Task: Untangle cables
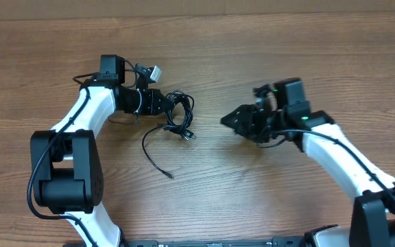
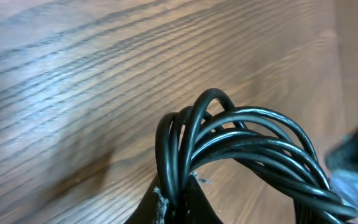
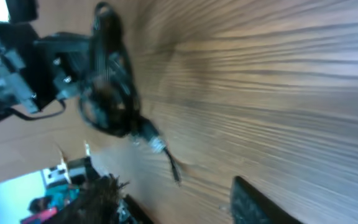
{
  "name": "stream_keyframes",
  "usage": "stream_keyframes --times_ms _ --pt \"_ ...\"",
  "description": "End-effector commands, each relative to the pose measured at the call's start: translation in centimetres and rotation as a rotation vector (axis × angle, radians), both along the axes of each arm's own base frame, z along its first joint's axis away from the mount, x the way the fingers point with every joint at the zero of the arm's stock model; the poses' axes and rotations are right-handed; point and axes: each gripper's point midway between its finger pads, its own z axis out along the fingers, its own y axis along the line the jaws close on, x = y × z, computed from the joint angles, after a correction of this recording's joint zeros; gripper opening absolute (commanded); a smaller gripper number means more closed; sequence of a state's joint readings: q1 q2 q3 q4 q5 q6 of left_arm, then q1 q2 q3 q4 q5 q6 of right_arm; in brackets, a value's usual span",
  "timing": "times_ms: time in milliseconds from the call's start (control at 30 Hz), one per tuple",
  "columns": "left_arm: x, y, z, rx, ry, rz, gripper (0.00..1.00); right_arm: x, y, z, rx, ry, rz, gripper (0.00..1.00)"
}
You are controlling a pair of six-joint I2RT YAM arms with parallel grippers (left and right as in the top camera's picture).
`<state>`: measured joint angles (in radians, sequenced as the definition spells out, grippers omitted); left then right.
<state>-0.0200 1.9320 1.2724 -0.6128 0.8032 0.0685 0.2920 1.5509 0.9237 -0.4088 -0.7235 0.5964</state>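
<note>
left end effector (image 1: 170, 104) clamped shut, its arm reaching right; right end effector (image 1: 228, 121) points left toward it, well apart.

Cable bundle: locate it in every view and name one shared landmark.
Overhead: cable bundle left of centre, at the left gripper's tip.
Left wrist: its loops fill the lower right, pinched at the bottom edge.
Right wrist: upper left, blurred.
Shared landmark: the left gripper holding it.
</note>
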Motion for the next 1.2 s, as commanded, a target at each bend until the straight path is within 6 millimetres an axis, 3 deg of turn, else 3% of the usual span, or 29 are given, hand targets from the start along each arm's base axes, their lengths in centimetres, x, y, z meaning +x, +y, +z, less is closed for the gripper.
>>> stream_keyframes --times_ms 0,67,200,333,500,867,1167 --pt "0.4 0.4 -0.7 0.042 0.041 0.056 0.06 -0.1 2.6 1.1 0.032 -0.061 0.066 0.47" --pt "0.3 0.0 -0.3 0.009 0.040 0.045 0.07 0.1 3.6 1.5 0.033 -0.104 0.078 0.37" --pt "-0.1 -0.9 0.6 -0.063 0.046 0.022 0.06 0.6 4.1 0.2 -0.069 -0.080 -0.040 0.26" --pt "-0.1 -1.1 0.8 -0.101 0.140 0.096 0.04 0.8 4.7 -0.5 -0.163 -0.128 -0.092 0.29" --pt "-0.5 -1.1 0.7 -0.123 0.266 0.187 0.04 1.5 5.7 0.1 -0.186 -0.215 -0.113 0.32" --pt "-1.1 -1.4 0.7 -0.131 0.319 0.200 0.04 3.8 6.7 2.7 -0.094 -0.298 -0.204 0.29" --pt "-1.6 -1.9 0.6 -0.134 0.373 0.219 0.04 3.4 7.2 2.8 -0.088 -0.295 -0.197 0.27"
